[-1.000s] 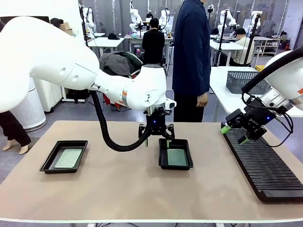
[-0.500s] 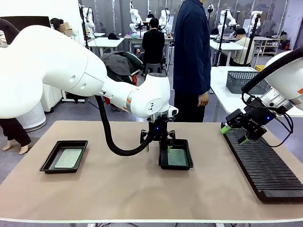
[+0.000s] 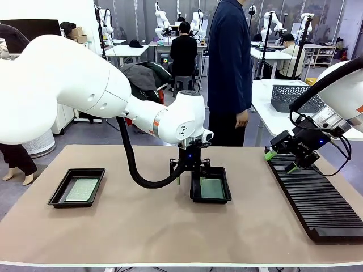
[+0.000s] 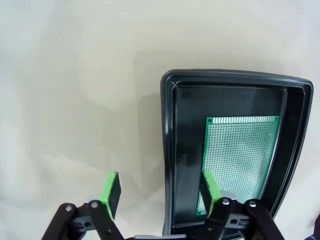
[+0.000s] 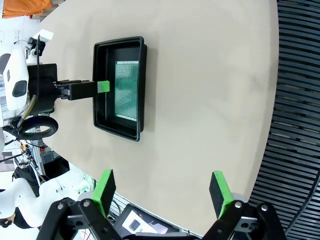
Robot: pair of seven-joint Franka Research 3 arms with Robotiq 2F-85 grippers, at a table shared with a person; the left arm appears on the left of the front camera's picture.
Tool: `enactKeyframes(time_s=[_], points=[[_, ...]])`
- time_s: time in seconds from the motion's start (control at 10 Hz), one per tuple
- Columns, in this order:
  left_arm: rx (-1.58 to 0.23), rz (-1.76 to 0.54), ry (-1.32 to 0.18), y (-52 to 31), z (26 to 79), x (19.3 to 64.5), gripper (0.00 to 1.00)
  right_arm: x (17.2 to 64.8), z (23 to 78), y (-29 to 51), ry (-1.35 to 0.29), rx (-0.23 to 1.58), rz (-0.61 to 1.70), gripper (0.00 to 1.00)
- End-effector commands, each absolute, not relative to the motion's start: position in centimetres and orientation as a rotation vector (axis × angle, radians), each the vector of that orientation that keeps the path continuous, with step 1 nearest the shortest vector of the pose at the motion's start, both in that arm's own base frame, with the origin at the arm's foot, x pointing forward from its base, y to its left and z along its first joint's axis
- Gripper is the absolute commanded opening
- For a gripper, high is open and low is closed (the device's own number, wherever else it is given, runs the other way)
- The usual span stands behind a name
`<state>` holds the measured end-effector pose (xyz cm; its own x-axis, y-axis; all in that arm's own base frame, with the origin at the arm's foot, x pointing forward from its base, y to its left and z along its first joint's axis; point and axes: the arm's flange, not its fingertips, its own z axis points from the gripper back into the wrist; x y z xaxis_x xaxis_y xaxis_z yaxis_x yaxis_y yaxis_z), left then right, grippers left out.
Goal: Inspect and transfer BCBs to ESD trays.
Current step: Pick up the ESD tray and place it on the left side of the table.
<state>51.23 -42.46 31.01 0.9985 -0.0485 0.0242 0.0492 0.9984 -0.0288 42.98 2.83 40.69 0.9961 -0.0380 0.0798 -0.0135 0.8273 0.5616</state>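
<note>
BCBs [image 3: 212,188] [image 3: 81,189] lying flat, one per ESD tray [image 3: 210,198] [image 3: 76,200], apparently done. Left gripper [image 3: 190,175] at the centre tray's nine o'clock wall, jaws apart astride it, gripping nothing. Right gripper [image 3: 281,160] wide, empty, over rack [image 3: 315,201] at three o'clock.

Bright even overhead light, soft shadows, sharp focus, wide-angle wrist distortion
</note>
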Motion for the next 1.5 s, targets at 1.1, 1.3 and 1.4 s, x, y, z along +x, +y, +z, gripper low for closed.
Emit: enactKeyframes(time_s=[1.1,1.3,1.4], points=[[-0.021,-0.024,-0.065,-42.44,30.96,50.89,0.24,42.97,40.69,2.92,-0.088,0.598,-0.019,1.0],[-0.025,-0.024,-0.064,-42.25,30.96,50.79,0.14,42.97,40.69,2.92,-0.088,0.598,-0.019,1.0],[-0.026,-0.024,-0.068,-42.26,31.06,50.75,0.11,42.97,40.69,2.92,-0.088,0.598,-0.019,1.0]])
